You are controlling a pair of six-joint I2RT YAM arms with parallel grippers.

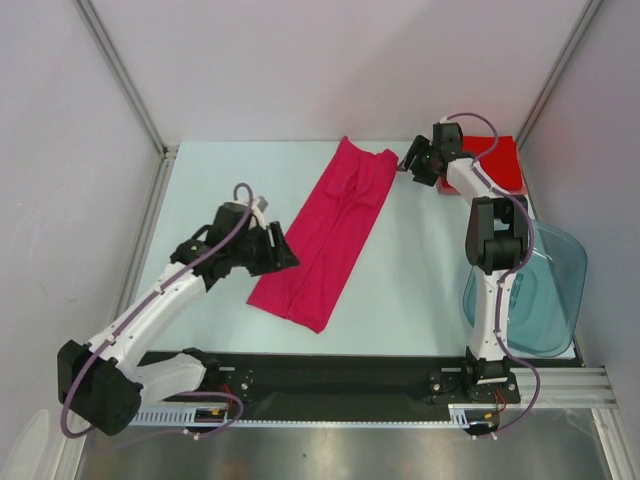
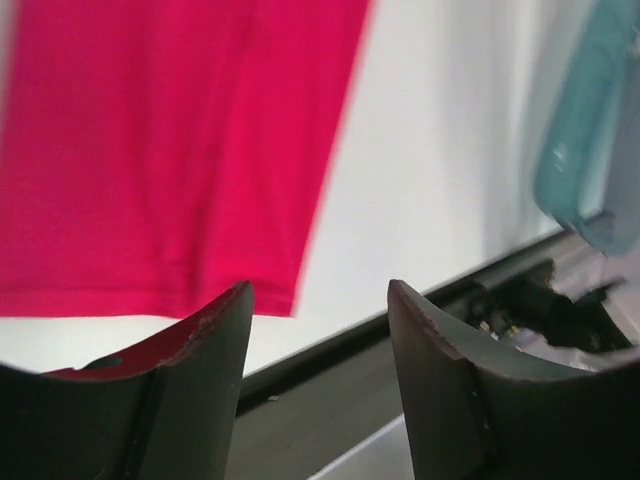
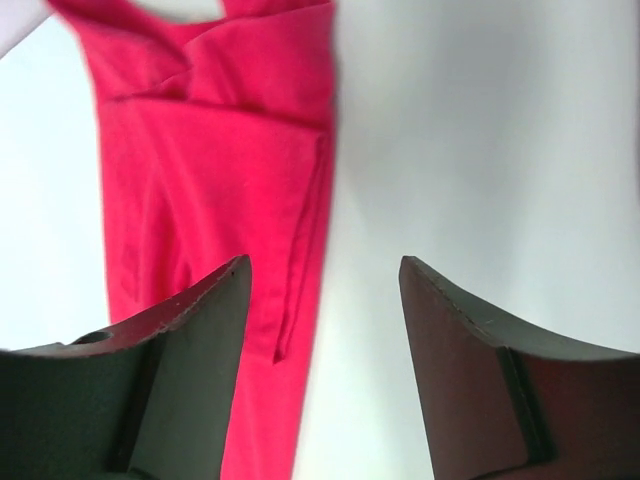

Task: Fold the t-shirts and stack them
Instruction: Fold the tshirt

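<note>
The magenta-pink t-shirt (image 1: 330, 233) lies on the table folded into a long narrow strip, running from the far middle down to the near left. It also shows in the left wrist view (image 2: 170, 150) and the right wrist view (image 3: 210, 200). The brighter red t-shirt (image 1: 497, 164) lies folded at the far right corner, partly hidden by the right arm. My left gripper (image 1: 288, 252) is open and empty just left of the strip's near half. My right gripper (image 1: 407, 161) is open and empty just right of the strip's far end.
A translucent blue-grey plastic tub (image 1: 545, 290) stands at the right side of the table, also seen in the left wrist view (image 2: 590, 130). A black rail (image 1: 330, 375) runs along the near edge. Grey walls enclose the table on three sides.
</note>
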